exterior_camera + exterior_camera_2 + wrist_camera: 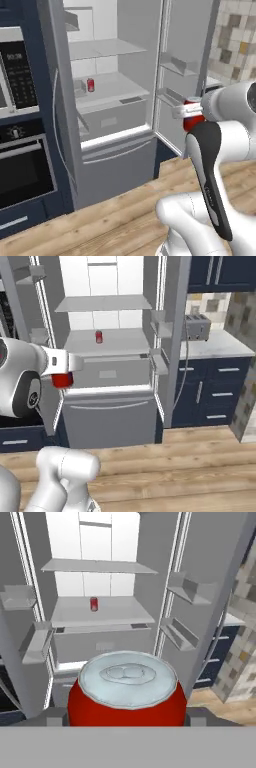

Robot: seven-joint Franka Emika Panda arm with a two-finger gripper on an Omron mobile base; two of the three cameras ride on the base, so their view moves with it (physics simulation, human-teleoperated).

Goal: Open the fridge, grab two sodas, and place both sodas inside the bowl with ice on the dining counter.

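Left base view
- Fridge point(127, 75): both doors are swung wide open, and a white interior with pale shelves is shown.
- Shelf can point(90, 85): one red soda is set upright on the middle shelf, toward its left side.
- Held can point(192, 121): a second red soda is gripped at the gripper point(190, 112), in front of the open right door and well apart from the shelf can.

Right base view
- Gripper point(62, 376): it is seen at the left, with the red can point(62, 379) held just below the white hand.
- Shelf can point(98, 336): it stands on the middle shelf (upright, alone).
- Toaster point(197, 327): it is placed on the wall counter point(215, 346) to the right of the fridge.

Hand view
- Held can point(127, 692): its silver top faces the camera; the fingers are clamped against its sides.
- Shelf can point(93, 604): it is seen beyond, on the middle shelf.
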